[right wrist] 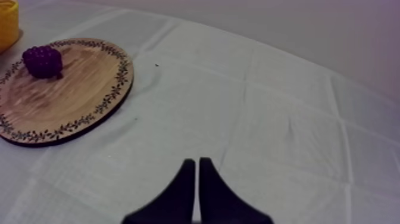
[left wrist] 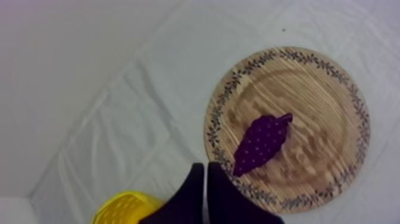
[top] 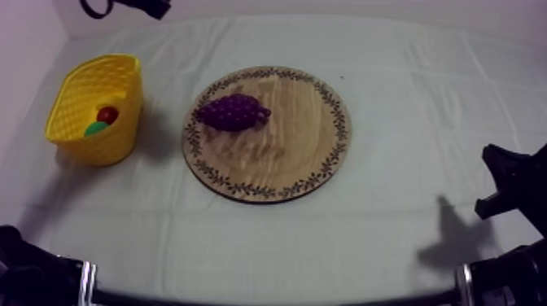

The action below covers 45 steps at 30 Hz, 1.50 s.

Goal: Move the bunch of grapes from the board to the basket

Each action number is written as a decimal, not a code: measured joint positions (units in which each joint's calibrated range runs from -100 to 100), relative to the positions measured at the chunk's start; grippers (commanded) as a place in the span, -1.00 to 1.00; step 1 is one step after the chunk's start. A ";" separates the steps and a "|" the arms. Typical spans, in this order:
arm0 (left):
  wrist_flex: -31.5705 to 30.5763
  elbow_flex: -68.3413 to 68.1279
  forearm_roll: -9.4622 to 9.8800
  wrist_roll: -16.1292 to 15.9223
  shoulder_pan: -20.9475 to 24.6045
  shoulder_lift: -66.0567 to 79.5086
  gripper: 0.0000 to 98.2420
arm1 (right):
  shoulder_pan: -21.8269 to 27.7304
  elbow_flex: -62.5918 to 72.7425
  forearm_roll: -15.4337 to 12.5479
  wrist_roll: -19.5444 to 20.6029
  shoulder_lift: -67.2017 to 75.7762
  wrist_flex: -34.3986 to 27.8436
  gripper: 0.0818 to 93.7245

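Left gripper [left wrist: 205,168] was closed to a narrow wedge, nothing held. Yellow plastic basket [left wrist: 122,210] sat close at its left. Purple toy bunch of grapes [left wrist: 262,143] lay just ahead-right on the round patterned-rim wooden board [left wrist: 321,101], long axis slanting away rightward. Right gripper [right wrist: 197,162], also closed and empty, was far off, so the left one was judged nearer. No writing legible.

The round board [top: 285,159] is showing matt, grained wood; the yellow basket [top: 115,138], latticed plastic. The cloth [top: 391,228] is lying matt and creased; the bunch of grapes [top: 234,112] is looking pebbled.
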<state>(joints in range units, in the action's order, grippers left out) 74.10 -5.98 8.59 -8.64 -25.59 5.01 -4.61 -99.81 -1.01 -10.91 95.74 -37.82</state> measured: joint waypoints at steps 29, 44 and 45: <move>9.42 0.30 -0.25 -2.94 -1.56 -12.30 0.90 | 0.00 0.00 0.00 0.00 0.00 0.00 -0.99; 3.19 -3.65 -2.30 -5.67 -1.42 -16.53 0.96 | 0.00 0.00 0.00 0.00 0.00 0.00 -0.99; 1.91 -4.28 -2.35 -5.74 -1.49 -17.34 0.95 | 0.00 0.00 0.00 0.00 0.00 0.00 -0.99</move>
<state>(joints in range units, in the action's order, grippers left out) 76.02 -10.26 6.24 -14.38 -27.08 -12.33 -4.61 -99.81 -1.01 -10.91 95.74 -37.82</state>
